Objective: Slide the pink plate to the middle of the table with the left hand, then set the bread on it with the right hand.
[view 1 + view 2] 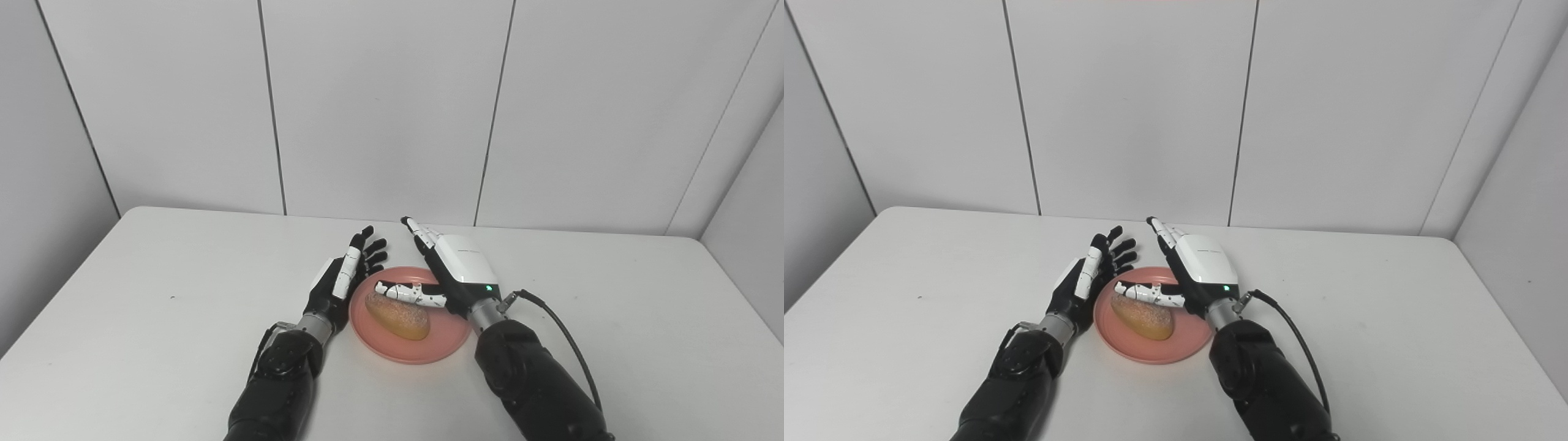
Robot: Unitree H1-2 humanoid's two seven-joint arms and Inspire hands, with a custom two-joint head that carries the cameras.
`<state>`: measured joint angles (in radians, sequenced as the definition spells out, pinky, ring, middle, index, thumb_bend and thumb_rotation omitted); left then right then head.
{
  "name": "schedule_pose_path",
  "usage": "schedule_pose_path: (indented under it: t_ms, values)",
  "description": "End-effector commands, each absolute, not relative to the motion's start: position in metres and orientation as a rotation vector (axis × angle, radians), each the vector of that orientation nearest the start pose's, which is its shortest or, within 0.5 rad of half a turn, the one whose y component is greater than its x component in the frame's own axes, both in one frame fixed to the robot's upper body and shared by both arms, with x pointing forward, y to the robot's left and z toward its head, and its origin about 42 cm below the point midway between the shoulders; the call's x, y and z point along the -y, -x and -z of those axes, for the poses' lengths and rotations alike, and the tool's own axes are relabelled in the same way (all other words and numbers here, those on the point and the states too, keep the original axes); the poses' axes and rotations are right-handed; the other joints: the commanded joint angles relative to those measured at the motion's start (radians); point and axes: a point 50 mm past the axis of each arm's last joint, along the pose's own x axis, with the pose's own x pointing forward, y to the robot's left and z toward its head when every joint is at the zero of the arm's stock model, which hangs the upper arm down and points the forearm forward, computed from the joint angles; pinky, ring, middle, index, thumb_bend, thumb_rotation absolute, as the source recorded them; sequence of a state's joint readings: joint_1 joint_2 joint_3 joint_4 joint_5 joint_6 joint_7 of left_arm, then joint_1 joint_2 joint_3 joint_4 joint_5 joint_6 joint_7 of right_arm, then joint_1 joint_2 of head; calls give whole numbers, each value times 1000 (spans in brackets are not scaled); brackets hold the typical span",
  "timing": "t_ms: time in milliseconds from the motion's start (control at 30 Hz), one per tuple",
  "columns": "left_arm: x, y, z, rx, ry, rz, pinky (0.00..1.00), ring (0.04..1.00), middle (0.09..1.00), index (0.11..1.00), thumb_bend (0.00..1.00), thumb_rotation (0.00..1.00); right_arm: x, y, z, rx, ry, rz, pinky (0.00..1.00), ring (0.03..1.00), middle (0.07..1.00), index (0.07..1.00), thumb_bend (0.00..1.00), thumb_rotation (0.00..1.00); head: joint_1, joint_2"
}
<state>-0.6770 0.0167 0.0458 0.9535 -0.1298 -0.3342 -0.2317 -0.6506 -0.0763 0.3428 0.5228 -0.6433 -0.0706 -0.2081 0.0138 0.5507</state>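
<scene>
We see bread [398,315] lying on pink plate [429,349], mid-bench [153,294]. Right robot hand [450,269] above it, fingers spread, empty: bread released, we judge. Left robot hand [346,275] open beside rim.

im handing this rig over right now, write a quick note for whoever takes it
Left hand: open, holding nothing, at the left rim of the round pink plate.
Right hand: open, fingers extended, its thumb above the bread, not gripping it.
Oval golden-brown bread roll: lying on the plate, near the middle of the white table.
Done: plate centred, bread on it.
Left: seemingly only pulling both hands clear.
</scene>
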Motion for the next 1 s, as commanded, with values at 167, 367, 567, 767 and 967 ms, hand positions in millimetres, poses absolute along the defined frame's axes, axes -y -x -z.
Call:
schedule_pose_path:
  t_ms: [167,367,567,767,967]
  values:
    - [-153,-451,-92,89,14,235,1000,1000,997,996,933,975,109,-457,-186,363,179,-131,884,926,919,925,820,1000,-1,2]
    - [-147,-450,-99,129,-42,138,1000,1000,1000,1000,924,985,124,-462,-169,287,-77,-72,999,978,953,970,853,1000,-5,0]
    - [-142,-446,-99,124,-66,64,1000,1000,1000,1000,824,1000,134,-464,-157,208,-149,-8,1000,968,949,977,822,1000,-12,2]
    - [-138,-444,-98,87,-49,-9,1000,1000,1000,1000,744,1000,143,-465,-142,151,-196,30,1000,998,968,998,876,1000,-12,3]
    - [-138,-446,-100,49,28,-55,1000,1000,1000,1000,720,1000,147,-464,-135,145,-168,31,1000,1000,964,981,835,1000,-13,2]
